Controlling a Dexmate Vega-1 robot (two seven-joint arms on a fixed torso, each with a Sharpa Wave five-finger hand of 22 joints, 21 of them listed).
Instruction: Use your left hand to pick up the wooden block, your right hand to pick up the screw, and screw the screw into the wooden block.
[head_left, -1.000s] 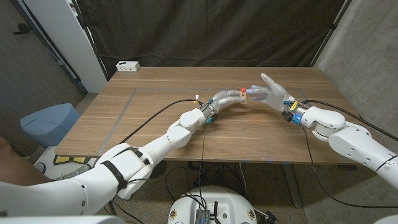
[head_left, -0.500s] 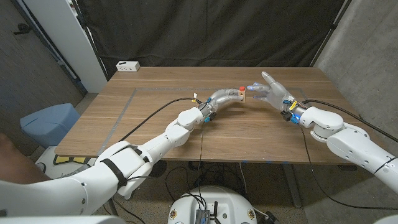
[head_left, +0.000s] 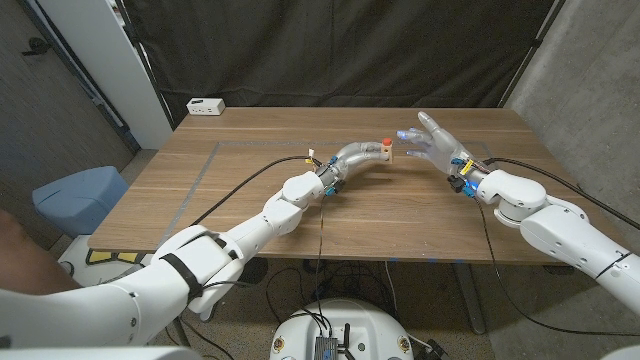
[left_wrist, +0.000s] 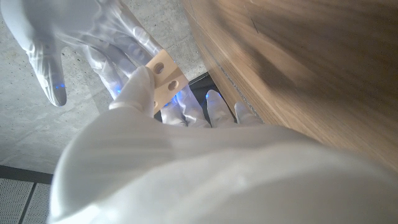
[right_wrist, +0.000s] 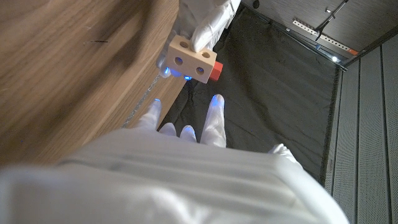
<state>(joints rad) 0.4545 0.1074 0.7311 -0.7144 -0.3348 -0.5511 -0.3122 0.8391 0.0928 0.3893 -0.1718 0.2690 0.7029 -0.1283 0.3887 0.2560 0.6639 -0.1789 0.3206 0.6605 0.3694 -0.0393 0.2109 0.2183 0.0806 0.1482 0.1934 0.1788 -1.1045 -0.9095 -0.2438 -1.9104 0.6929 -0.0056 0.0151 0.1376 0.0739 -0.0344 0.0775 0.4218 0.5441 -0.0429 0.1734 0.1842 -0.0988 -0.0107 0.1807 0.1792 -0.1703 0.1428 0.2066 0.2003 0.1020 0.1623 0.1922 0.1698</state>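
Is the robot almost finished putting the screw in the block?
Nearly, it seems. Done: the left hand holds the wooden block above the table, and the red screw already sits in the block's top end. In hand: the right hand is open beside the block, holding nothing. Left: perhaps more turning; how deep the screw sits cannot be told.

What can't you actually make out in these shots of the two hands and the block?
- Screw: only a red end shows in the right wrist view; the wooden block hides its shaft.
- Left hand: blurred in the left wrist view.
- Right hand: fingertip contact too small in the head view.
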